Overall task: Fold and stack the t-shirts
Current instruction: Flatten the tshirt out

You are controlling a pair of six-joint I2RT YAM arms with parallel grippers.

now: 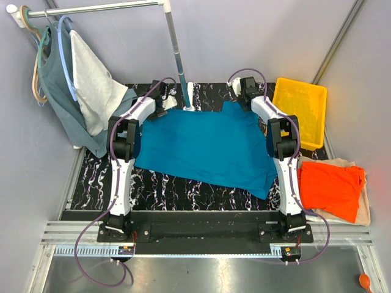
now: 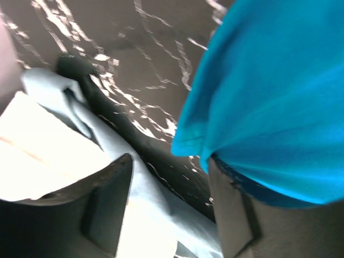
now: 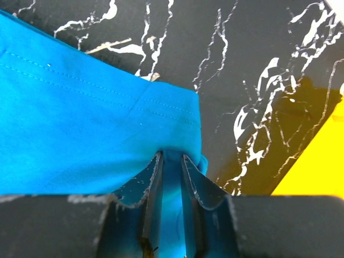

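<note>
The left arm (image 1: pixel 120 180) and right arm (image 1: pixel 292 183) share white links, black joint housings, looping purple cables (image 1: pixel 76 246) and matte dark-grey claw fingers (image 2: pixel 102 215).

A soft teal-blue short-sleeved cloth t-shirt (image 1: pixel 211 143) lies spread open, slightly rumpled, in the middle. Near right, a bright orange cloth t-shirt (image 1: pixel 330 189) sits folded atop a cream cloth shirt (image 1: pixel 366 206).

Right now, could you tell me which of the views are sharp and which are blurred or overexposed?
Left wrist view: soft and blurred throughout, with the pale crumpled cloth at its left blown out white. Right wrist view: sharp, the stitching on the teal-blue cloth t-shirt reads clearly. Top external view: evenly lit, in focus.
</note>
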